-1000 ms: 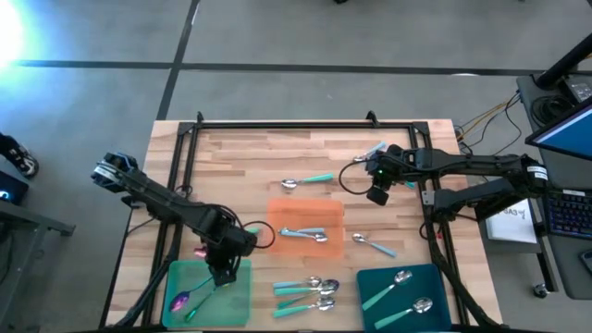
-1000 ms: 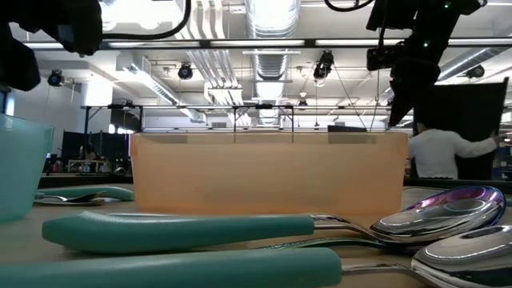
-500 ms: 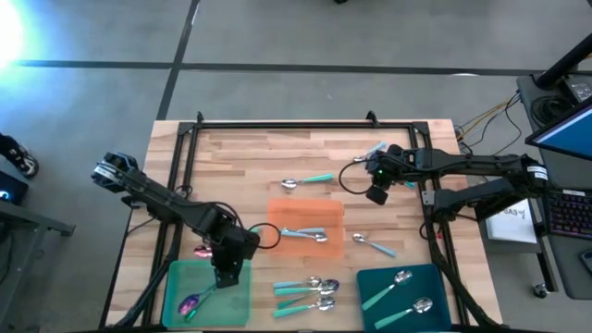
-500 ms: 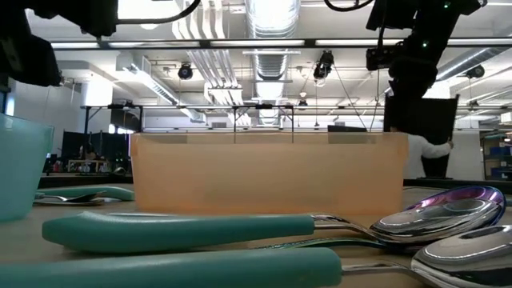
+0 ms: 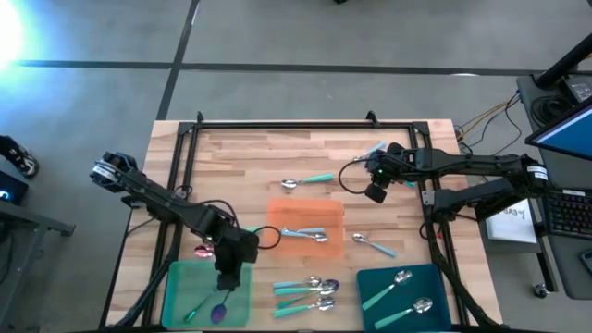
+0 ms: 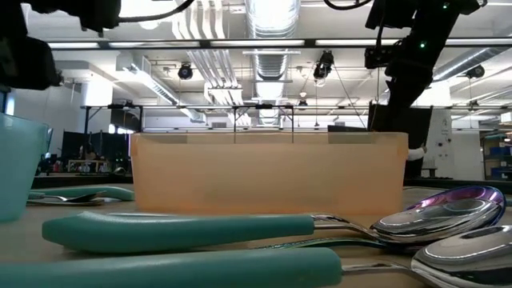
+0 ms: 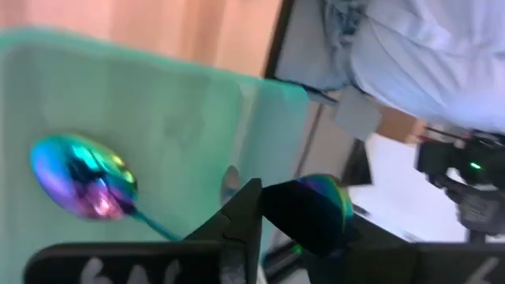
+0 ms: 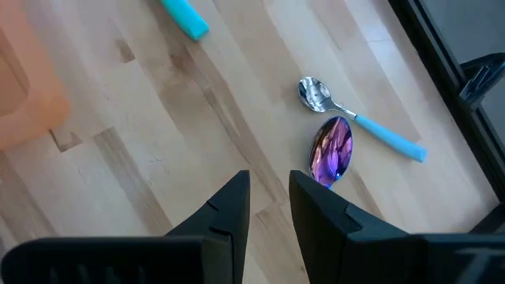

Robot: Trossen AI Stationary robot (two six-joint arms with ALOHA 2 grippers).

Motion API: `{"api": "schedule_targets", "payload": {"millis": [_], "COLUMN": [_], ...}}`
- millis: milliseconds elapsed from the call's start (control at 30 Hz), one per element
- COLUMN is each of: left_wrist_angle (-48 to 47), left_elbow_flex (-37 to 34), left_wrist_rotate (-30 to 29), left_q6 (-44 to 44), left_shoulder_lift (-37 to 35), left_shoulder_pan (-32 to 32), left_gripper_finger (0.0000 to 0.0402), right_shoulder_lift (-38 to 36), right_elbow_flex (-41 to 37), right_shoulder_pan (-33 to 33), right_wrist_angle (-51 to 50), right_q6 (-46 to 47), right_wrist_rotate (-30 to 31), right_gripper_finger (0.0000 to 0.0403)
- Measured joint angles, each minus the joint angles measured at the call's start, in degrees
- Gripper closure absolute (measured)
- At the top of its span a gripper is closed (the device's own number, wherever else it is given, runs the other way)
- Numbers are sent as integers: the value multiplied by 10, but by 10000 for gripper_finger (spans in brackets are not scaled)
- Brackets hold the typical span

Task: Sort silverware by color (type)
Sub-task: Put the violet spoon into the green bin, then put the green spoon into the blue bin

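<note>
Two glossy iridescent spoons (image 5: pixel 219 313) lie in translucent green tray (image 5: pixel 176 277).

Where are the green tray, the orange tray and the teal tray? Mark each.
green tray (image 5: pixel 181 277): high view, bare floor.
orange tray (image 5: pixel 305 215): high view, bare floor.
teal tray (image 5: pixel 427 278): high view, bare corner.

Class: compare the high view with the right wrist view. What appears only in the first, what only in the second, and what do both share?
Only the high view shows the green tray, the teal tray, the left tool above the green tray, and both arms. Only the right wrist view shows close up an iridescent purple spoon bowl beside a light-blue-handled spoon. Both share the wooden table, the orange tray and the right tool.
</note>
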Motion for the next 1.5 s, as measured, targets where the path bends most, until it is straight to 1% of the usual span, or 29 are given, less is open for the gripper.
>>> {"api": "schedule_targets", "payload": {"millis": [133,233,367,500,567,633,700,767,800,867,933,1133,1200,1267,1300,1367,1433,1500], "left_wrist_angle": [-5,-36,-132,-203,-271,-357,-442,-487,-492,-479,-442,-314,-283,-244,-220,-163,-90,13], "left_elbow_flex": [-1,0,13,24,24,24,24,24,24,24,24,31,37,41,42,42,42,42], "left_wrist_rotate": [11,11,9,0,3,16,16,8,-2,-34,-98,-371,-455,-530,-555,-578,-581,-555], "left_q6": [-23,-33,-30,-13,-9,-6,5,21,28,38,39,37,34,10,6,31,74,124], "left_shoulder_lift": [-10,-11,-17,-31,-37,-43,-52,-57,-60,-67,-71,-81,-81,-81,-81,-81,-82,-87], "left_shoulder_pan": [0,0,-1,-2,-6,-12,-16,-16,-16,-16,-16,4,19,35,44,58,69,81], "left_gripper_finger": [323,320,325,332,333,333,333,333,333,333,333,333,333,333,333,333,333,333], "right_shoulder_lift": [0,0,0,0,0,0,0,0,0,0,0,0,0,0,0,0,0,0], "right_elbow_flex": [0,0,0,0,0,0,0,0,0,0,0,0,0,0,0,0,0,0], "right_shoulder_pan": [0,0,0,0,0,0,0,0,0,0,0,0,0,0,0,0,0,0], "right_wrist_angle": [0,0,0,0,0,0,0,0,0,0,0,0,0,-1,-1,-4,-5,-5], "right_q6": [-1,-1,-1,7,13,14,13,13,13,13,12,7,8,9,9,14,15,15], "right_wrist_rotate": [0,0,0,0,0,0,0,0,0,0,0,0,-1,-1,-1,-1,-1,-1], "right_gripper_finger": [321,321,321,321,321,321,321,321,321,321,321,321,321,321,321,321,321,321]}}
